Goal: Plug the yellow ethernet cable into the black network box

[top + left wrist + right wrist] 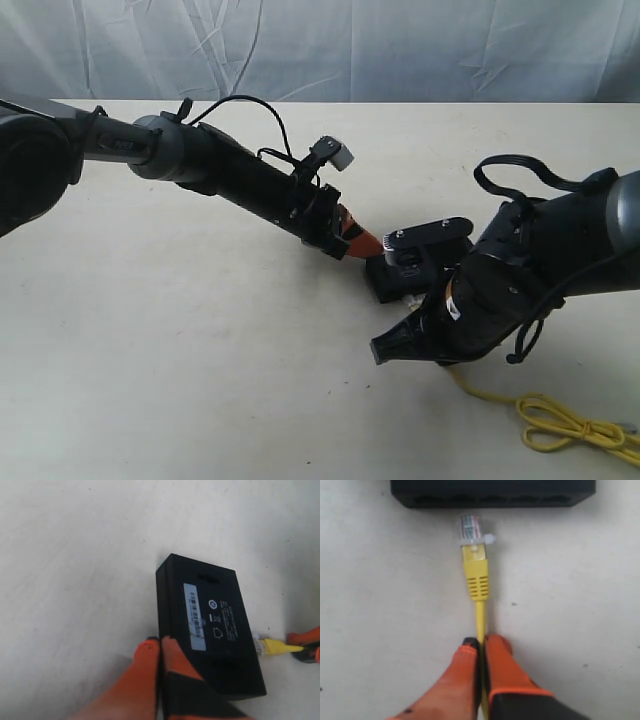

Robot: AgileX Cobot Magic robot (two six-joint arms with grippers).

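Observation:
The black network box [220,630] lies flat on the table with its pale label up; in the exterior view the box [390,283] sits between the two arms. My left gripper [159,642] is shut and empty, its orange fingertips [360,239] resting against one long side of the box. My right gripper [481,642] is shut on the yellow ethernet cable [480,617] a little behind its yellow boot. The clear plug [470,529] points at the box's port side [492,495], a small gap short of it. The cable's tied loop [560,425] lies in front of the right arm in the exterior view.
The pale table [180,350] carries nothing else in view. A crumpled light backdrop [320,50] hangs behind the far edge. The right arm [540,270] covers part of the box and the cable near it.

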